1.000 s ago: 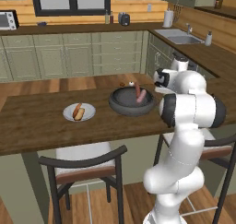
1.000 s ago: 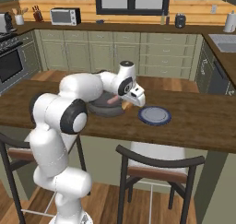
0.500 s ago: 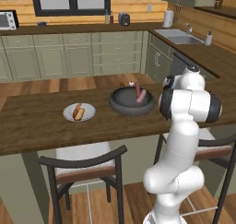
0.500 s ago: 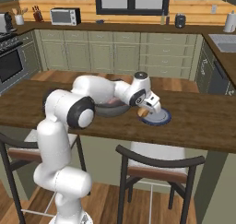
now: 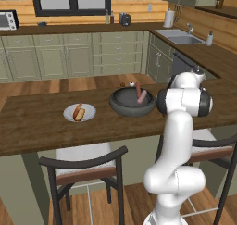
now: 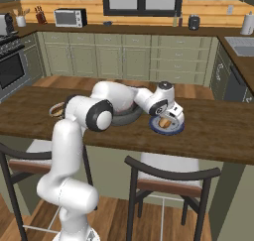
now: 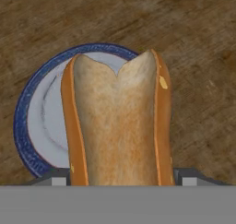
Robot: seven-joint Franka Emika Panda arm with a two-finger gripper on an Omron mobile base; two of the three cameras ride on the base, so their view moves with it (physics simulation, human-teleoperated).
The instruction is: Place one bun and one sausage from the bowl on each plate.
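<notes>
Presently the claw is clamped on a bun, which stands lengthwise between its fingers, directly over the blue-rimmed plate on the bench. In the hand view the plate shows from 8 to 12 o'clock around the bun. The dark bowl holds two sausages. At its 9 o'clock, the pale plate carries an empty bun.

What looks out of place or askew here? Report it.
Nothing is spilled or damaged. The pincer holds a bun over the blue-rimmed plate, not yet set down. The pale plate already carries a bun, and sausages lie in the bowl.
</notes>
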